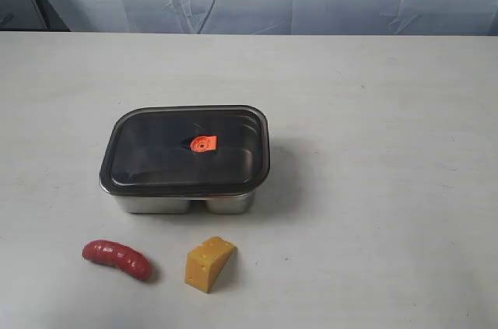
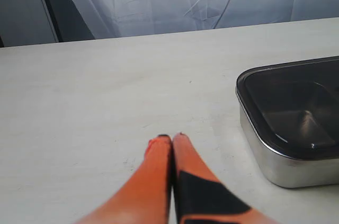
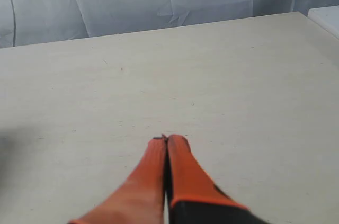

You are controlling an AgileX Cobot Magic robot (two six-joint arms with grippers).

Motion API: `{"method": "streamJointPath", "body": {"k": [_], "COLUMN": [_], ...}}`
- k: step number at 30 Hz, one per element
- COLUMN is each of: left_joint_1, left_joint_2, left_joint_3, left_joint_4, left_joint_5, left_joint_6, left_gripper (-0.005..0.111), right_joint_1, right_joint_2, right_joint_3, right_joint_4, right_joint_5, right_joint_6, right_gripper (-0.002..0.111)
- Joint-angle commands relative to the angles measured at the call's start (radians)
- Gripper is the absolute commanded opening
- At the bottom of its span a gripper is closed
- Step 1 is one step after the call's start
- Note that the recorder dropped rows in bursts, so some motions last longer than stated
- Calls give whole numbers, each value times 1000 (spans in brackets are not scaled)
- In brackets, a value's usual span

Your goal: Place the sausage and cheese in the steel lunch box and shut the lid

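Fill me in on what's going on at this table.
Nothing is being handled yet. The left gripper and the right gripper are both shut and empty, each over a bare stretch of the table. The steel lunch box sits with the lid on it. The sausage and the cheese lie on the table outside the box, apart from each other, so neither has gone in.
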State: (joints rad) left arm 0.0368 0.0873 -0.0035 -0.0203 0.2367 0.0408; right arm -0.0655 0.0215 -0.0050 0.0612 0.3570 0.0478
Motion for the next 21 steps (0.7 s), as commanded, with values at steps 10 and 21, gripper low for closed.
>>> {"method": "streamJointPath", "body": {"k": [10, 21], "left_joint_1": [0, 0], "left_joint_2": [-6, -6], "left_joint_3": [3, 3], "left_joint_4": [2, 2], "left_joint_5": [2, 2], "left_joint_6": [-1, -1], "left_gripper": [0, 0], "right_joint_1": [-4, -4], "right_joint_2": [-6, -6], "right_joint_3": [5, 5], "right_joint_4": [-3, -10], "right_joint_5": [-6, -36], "right_joint_6": [-4, -4], "right_gripper": [-1, -1]}}
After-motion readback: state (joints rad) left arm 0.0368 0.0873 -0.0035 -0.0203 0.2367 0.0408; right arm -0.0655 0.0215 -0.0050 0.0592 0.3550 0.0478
